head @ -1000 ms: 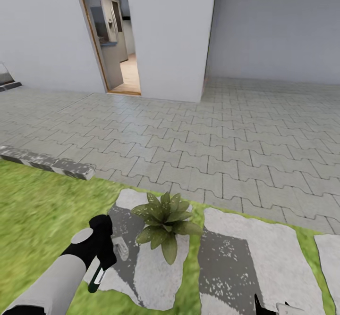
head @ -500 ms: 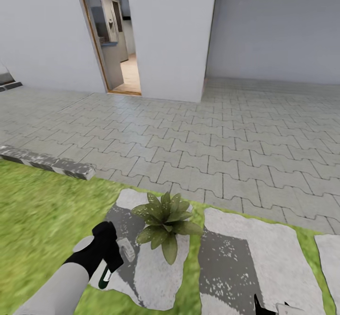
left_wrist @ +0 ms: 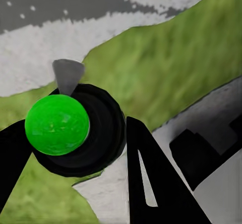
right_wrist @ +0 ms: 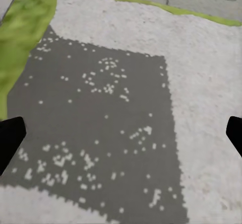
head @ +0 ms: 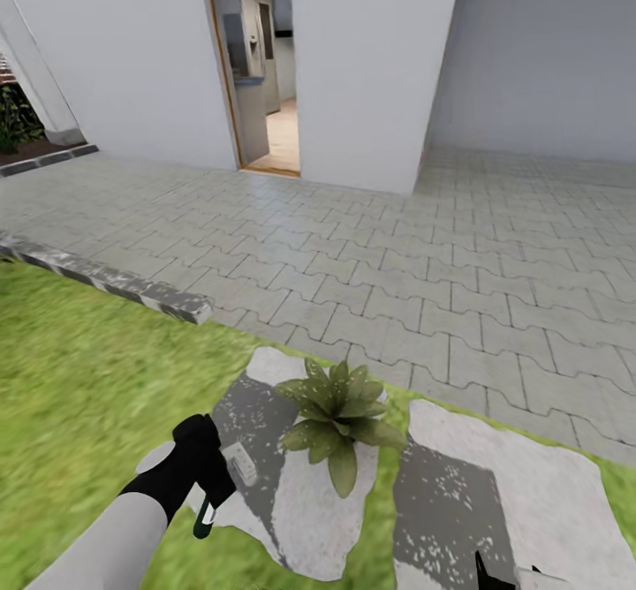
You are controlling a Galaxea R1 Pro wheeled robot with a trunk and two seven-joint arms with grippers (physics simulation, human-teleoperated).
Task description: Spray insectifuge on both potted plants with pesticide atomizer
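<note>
The pesticide atomizer (head: 206, 516) hangs from my left gripper (head: 201, 475), its green band and black end pointing down over the edge of a grey stepping stone (head: 291, 502) in the garden lawn. In the left wrist view the atomizer (left_wrist: 57, 125) shows end-on as a green dome in a black ring, held between the dark fingers (left_wrist: 151, 183), so the left gripper (left_wrist: 75, 138) is shut on it. A potted plant (head: 340, 409) with speckled pointed leaves stands on the same stone, just right of that gripper. My right gripper (head: 505, 577) sits low at the right; its fingertips (right_wrist: 10, 138) stand wide apart, open over a stone.
A second stepping stone (head: 495, 493) lies to the right of the plant. Grey interlocking paving (head: 397, 263) stretches beyond the grass, bordered at left by a mottled kerb (head: 132, 288). A white wall with an open doorway (head: 265, 69) stands behind. A dark shrub (head: 18, 122) is at far left.
The camera has turned left, so the plant, stones and doorway sit further right in the picture. My left gripper with the atomizer stayed about where it was in the picture.
</note>
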